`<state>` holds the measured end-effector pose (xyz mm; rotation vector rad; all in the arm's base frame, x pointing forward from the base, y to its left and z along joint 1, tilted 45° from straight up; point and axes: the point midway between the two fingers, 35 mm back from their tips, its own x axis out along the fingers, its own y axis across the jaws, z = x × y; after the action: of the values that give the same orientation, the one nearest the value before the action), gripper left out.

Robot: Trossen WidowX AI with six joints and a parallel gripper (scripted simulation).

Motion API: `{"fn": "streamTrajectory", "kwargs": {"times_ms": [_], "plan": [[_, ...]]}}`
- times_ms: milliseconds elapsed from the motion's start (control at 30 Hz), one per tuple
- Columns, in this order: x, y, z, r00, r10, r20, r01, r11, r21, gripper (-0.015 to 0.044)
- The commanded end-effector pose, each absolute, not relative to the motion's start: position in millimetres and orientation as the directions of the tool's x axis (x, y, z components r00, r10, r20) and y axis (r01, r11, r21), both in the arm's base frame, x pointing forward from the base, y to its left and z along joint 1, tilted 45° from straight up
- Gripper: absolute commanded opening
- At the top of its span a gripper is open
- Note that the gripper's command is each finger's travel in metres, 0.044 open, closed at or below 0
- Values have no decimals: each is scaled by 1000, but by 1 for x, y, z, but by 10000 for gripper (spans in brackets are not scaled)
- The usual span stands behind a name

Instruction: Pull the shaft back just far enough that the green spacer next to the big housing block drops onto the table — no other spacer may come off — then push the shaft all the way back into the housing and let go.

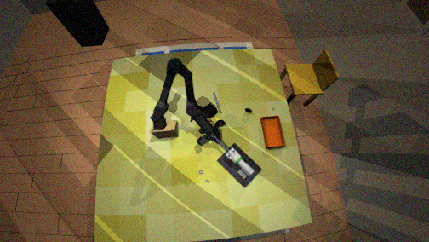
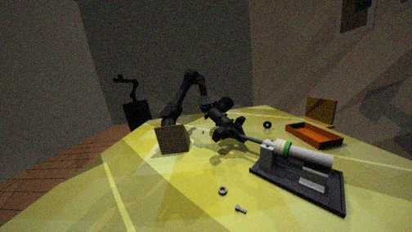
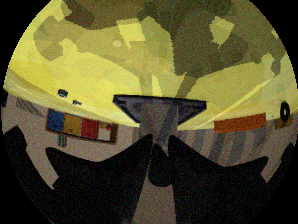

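Note:
My gripper (image 1: pixel 214 135) (image 2: pixel 241 136) (image 3: pixel 160 139) is shut on the grey shaft (image 1: pixel 221 144) (image 2: pixel 253 140), outside the support post (image 2: pixel 267 154). The shaft slants down into the white assembly on the dark base (image 1: pixel 251 177) (image 2: pixel 335 197) (image 3: pixel 125 103). The green spacer (image 1: pixel 238 160) (image 2: pixel 287 149) sits in line, upright, between pale spacers (image 2: pixel 280 145) and the big white housing (image 1: pixel 246 168) (image 2: pixel 308 156). It is not on the table. The shaft inside the spacers and housing is hidden. In the wrist view the fingers hide most of the grip, and the green spacer cannot be made out.
A ring nut (image 1: pixel 201 172) (image 2: pixel 222 190) and small bolt (image 1: pixel 208 181) (image 2: pixel 240 209) lie beside the base. An orange tray (image 1: pixel 272 132) (image 2: pixel 312 135) (image 3: pixel 240 123) and black ring (image 1: pixel 248 111) (image 2: pixel 267 122) (image 3: pixel 284 112) are beyond it. A brown block (image 2: pixel 172 140) stands near the arm's foot.

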<state>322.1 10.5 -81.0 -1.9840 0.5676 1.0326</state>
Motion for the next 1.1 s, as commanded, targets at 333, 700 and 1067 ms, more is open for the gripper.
{"fn": "streamTrajectory", "kwargs": {"times_ms": [333, 700, 1067], "plan": [[320, 11, -80, 562, -22, -827, -688, -568, -452, 0], [319, 12, -80, 562, -22, -827, -688, -568, -452, 0], [318, 12, -79, 562, -22, -827, -688, -568, -452, 0]]}}
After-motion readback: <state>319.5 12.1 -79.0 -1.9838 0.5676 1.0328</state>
